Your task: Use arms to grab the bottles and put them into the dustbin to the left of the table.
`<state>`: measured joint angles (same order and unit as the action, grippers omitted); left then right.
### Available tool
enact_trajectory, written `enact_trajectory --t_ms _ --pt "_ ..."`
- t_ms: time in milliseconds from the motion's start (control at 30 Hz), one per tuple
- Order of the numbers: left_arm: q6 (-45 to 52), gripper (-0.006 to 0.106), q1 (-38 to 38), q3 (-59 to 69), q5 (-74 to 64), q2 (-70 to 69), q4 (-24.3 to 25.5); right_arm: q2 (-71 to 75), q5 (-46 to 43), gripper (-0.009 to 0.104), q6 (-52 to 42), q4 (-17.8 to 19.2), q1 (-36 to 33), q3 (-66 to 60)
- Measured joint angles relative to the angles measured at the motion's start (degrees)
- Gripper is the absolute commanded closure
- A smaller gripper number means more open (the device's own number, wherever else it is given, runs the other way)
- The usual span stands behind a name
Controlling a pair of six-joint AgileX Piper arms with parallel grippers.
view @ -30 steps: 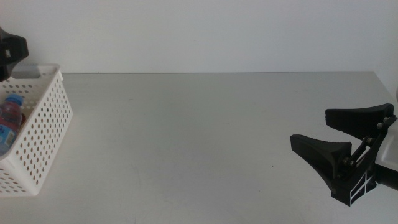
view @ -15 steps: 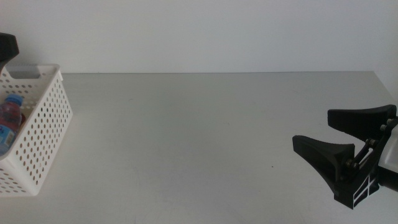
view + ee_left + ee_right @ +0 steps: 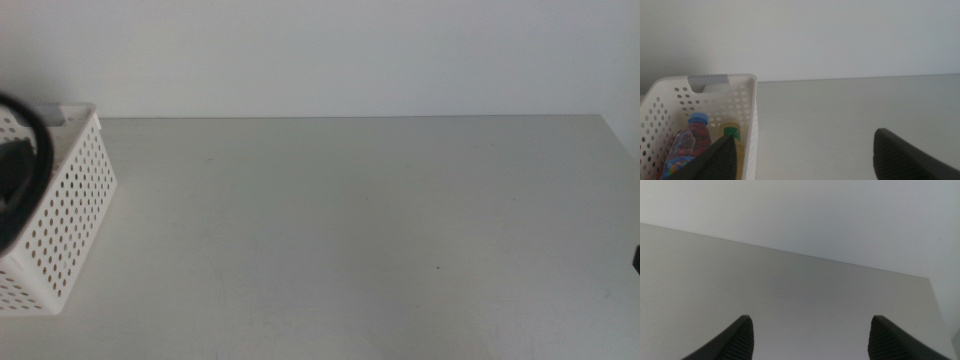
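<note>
The white perforated dustbin stands at the table's left edge. In the left wrist view it holds a blue-capped bottle and beside it a yellowish bottle with a green neck. My left gripper is open and empty, one jaw over the dustbin's inside and the other over the table. A dark blurred part of the left arm covers the dustbin's inside in the middle view. My right gripper is open and empty over bare table; only a dark sliver shows at the middle view's right edge.
A plain white wall rises behind the table's far edge. The dustbin has a grey handle slot in its far wall. The table's right edge shows in the right wrist view.
The right gripper has pulled back to the right, almost out of the middle view. A dark part of the left arm has swung down over the dustbin and hides the bottle there.
</note>
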<state>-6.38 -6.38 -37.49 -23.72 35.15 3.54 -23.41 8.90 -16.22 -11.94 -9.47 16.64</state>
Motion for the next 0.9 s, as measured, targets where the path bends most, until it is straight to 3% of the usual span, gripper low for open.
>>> enact_trajectory --t_ms 133,533,900 --pt "0.00 0.007 0.00 9.30 3.23 -8.60 0.00 8.50 0.06 0.037 0.00 2.43 3.28 -5.83" --pt "0.00 0.007 1.46 34.17 3.59 -34.31 -0.42 23.70 0.23 0.037 0.00 2.99 3.59 -17.25" --pt "0.00 0.007 4.69 39.12 3.16 -35.77 -3.54 24.15 1.17 0.037 0.00 2.99 3.59 -18.28"
